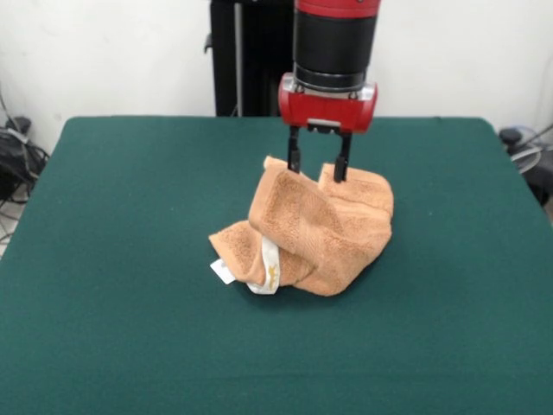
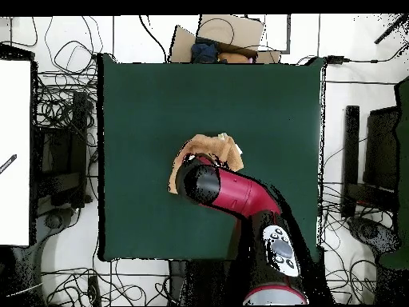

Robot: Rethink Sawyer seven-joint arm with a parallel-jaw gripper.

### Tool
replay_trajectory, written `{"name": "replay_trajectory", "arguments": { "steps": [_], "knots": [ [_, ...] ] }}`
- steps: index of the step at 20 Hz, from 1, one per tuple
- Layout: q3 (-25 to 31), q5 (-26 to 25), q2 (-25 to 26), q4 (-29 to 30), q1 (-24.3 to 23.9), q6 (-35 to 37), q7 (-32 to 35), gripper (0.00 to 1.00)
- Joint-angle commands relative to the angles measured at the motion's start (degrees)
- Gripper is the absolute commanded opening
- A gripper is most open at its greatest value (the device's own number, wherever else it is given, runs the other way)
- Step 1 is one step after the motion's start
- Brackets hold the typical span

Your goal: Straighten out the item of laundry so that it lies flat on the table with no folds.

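The orange-tan towel point(image 1: 315, 229) is bunched in a tall heap near the middle of the green table point(image 1: 130, 216). Its lower folds rest on the felt, and white tags point(image 1: 263, 272) hang at its front left. My gripper point(image 1: 318, 169) comes straight down onto the towel's top edge. Its two dark fingers point(image 1: 294, 160) are spread wide at the upper folds and hold nothing. In the overhead view the red arm point(image 2: 240, 196) covers most of the towel point(image 2: 216, 148), and the gripper is hidden under the arm.
The black pedestal point(image 1: 251, 56) stands behind the table's far edge. Cables and equipment point(image 2: 56, 120) lie on the floor round the table. A cardboard box with items point(image 2: 220, 44) sits beyond one table edge.
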Motion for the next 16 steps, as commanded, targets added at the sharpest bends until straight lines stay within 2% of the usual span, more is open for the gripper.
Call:
{"name": "replay_trajectory", "arguments": {
  "steps": [1, 16],
  "knots": [
    [-0.34, 4.09, 1.4, 2.59, 0.86, -5.11, 17.27, 1.0],
    [-0.99, 7.76, 1.49, 4.53, 2.42, -7.74, 16.99, 1.0]
  ]
}}
